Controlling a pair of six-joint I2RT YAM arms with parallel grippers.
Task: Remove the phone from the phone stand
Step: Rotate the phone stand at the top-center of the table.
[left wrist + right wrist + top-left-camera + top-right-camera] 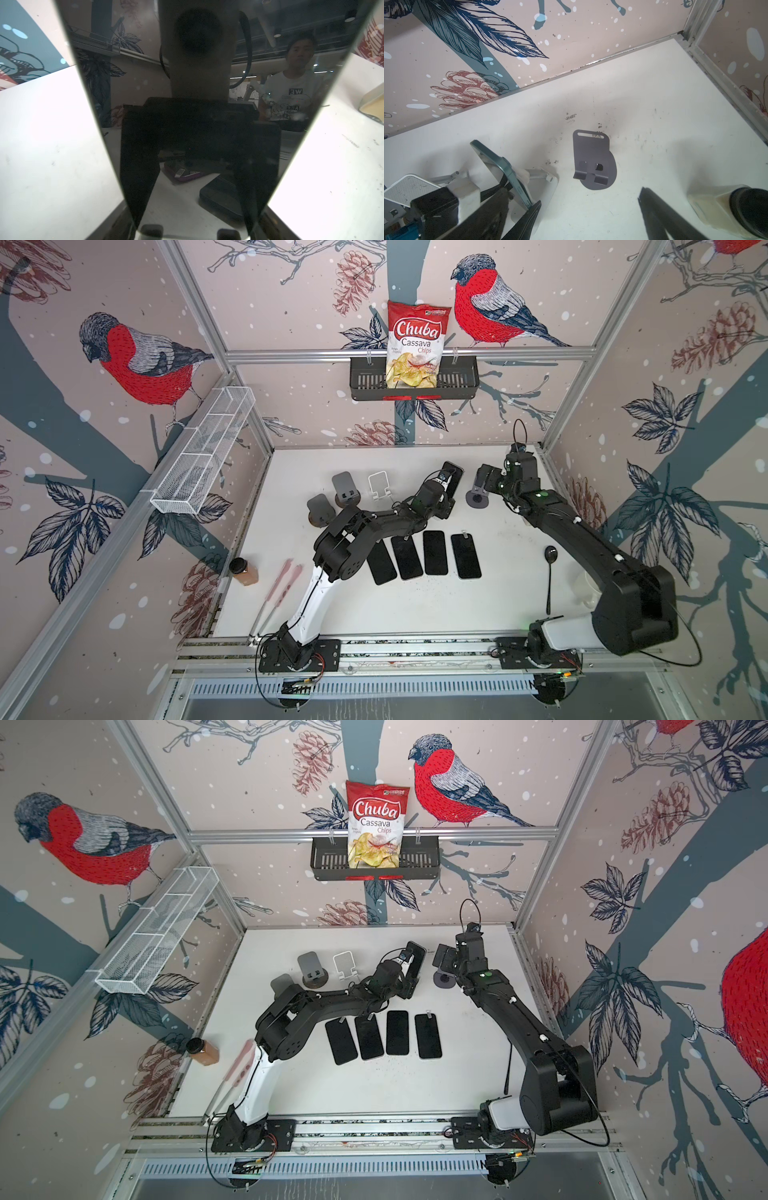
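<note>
Left gripper (451, 485) is closed partway, clamped across the width of the phone (456, 477), which stands tilted at the back of the table (519, 597). Whether the phone's lower edge has cleared the lip of the phone stand (548, 197) cannot be told. Procedure for the step in hand, as judged: lift along the phone's own slope until the lower edge is above the lip, then draw away. Do not twist, as the stand may tip or drag. Right gripper (482, 482) stands fully open and empty, just beside an unoccupied grey stand (591, 153); it could brace the phone stand's base.

View comparison: the left wrist view is filled by the phone's dark glass and shows no stand. The right wrist view shows the phone side-on over its silver stand. Only the top views show four other phones (435, 552) lying flat in a row.
</note>
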